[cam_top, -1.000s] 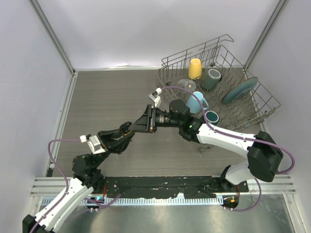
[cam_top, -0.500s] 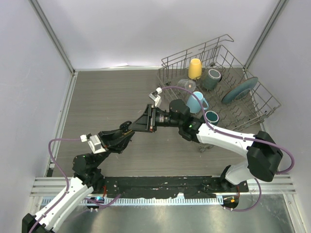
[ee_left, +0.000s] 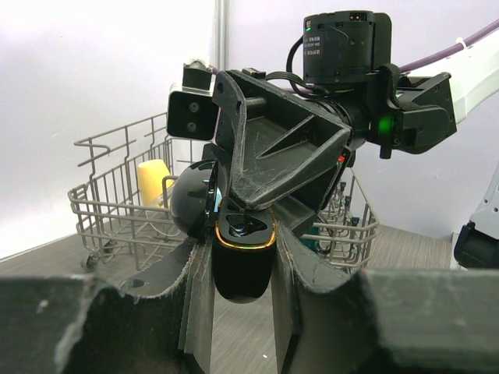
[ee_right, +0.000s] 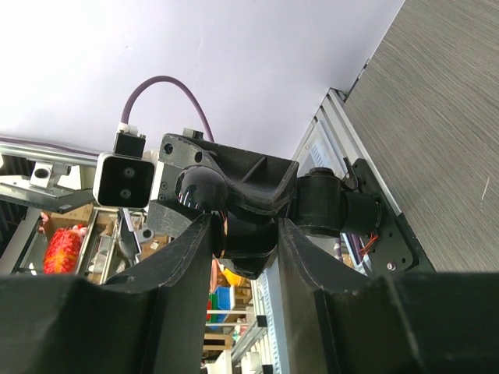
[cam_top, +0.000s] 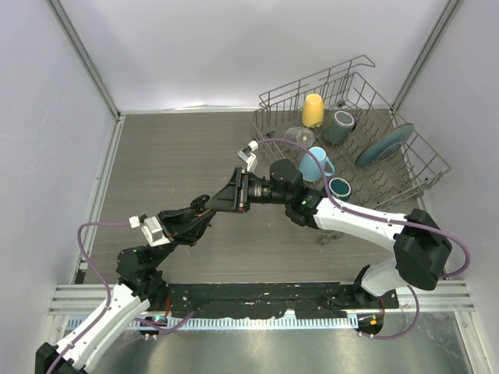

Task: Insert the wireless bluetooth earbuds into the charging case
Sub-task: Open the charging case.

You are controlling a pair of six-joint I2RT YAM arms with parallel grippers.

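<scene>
The charging case (ee_left: 242, 265), mid-frame, looks slick and light (lid (ee_left: 191, 204) open); we grip its sides with left gripper (ee_left: 242, 274) and right gripper (ee_right: 245, 234).

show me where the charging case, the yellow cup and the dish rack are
charging case (ee_left: 242, 269): left wrist view, on its glossy black body.
yellow cup (cam_top: 313, 110): top external view, on its side wall.
dish rack (cam_top: 405, 178): top external view, on the wire wall at its near right side.
</scene>
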